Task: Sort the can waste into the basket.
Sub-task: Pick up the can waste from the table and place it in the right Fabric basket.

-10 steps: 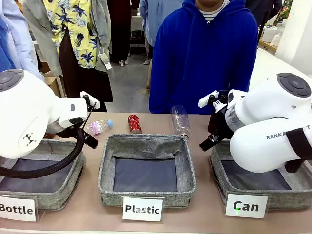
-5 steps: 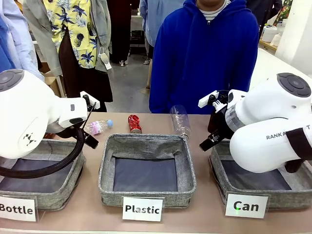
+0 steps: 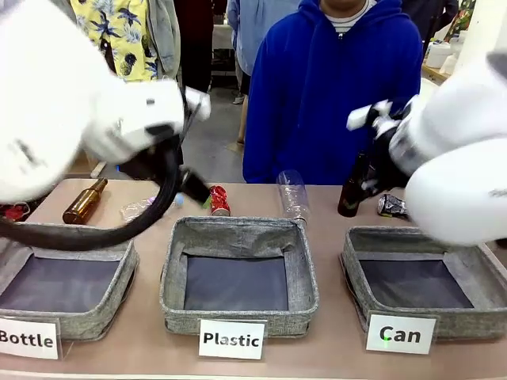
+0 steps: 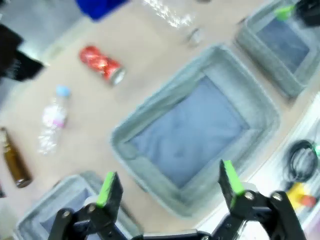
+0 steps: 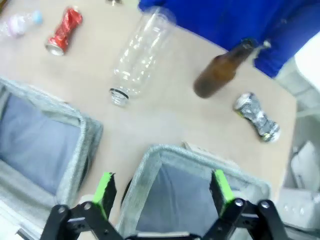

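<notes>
A shiny red crushed can (image 3: 218, 200) lies on the table behind the middle basket, and the left wrist view has this red can (image 4: 101, 64) at upper left. A black-and-silver crushed can (image 3: 392, 206) lies behind the grey "Can" basket (image 3: 412, 237) at the right. In the right wrist view the black can (image 5: 256, 116) sits beyond the Can basket's rim (image 5: 165, 152), and the red can (image 5: 64, 30) is far left. My left gripper (image 4: 168, 179) hangs open high above the middle basket. My right gripper (image 5: 162, 186) is open above the Can basket, holding nothing.
An upright brown bottle (image 3: 352, 190) stands beside the black can. A large clear bottle (image 3: 293, 196) lies behind the "Plastic" basket (image 3: 238, 237). A small clear bottle (image 3: 139, 208) and a lying brown bottle (image 3: 84, 202) are near the "Bottle" basket (image 3: 71, 313). A person in blue stands at the far side.
Both arms have swung upward and show motion blur. Their rise uncovers the lying brown bottle at left and the black can at right. Both grippers stay open.
</notes>
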Controlling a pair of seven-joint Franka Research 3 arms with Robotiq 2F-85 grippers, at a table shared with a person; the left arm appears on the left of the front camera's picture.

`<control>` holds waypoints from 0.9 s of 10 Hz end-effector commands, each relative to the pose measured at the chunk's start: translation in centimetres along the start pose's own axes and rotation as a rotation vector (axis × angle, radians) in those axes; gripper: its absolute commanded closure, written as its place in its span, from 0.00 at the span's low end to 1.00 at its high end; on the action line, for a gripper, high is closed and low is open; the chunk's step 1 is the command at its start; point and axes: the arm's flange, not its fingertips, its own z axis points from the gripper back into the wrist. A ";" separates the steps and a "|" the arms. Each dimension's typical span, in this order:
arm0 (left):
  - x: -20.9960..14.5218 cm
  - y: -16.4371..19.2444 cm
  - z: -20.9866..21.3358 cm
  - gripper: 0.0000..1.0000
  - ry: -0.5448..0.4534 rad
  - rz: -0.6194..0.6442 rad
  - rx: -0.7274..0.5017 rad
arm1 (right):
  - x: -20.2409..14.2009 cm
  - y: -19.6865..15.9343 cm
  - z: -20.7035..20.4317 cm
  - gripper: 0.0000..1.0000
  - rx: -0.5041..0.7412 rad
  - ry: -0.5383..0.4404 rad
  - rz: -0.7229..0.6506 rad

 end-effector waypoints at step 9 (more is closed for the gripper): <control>-3.4 4.4 9.3 0.00 -0.120 0.143 -0.258 | -5.0 -14.0 7.4 0.00 0.471 -0.005 -0.401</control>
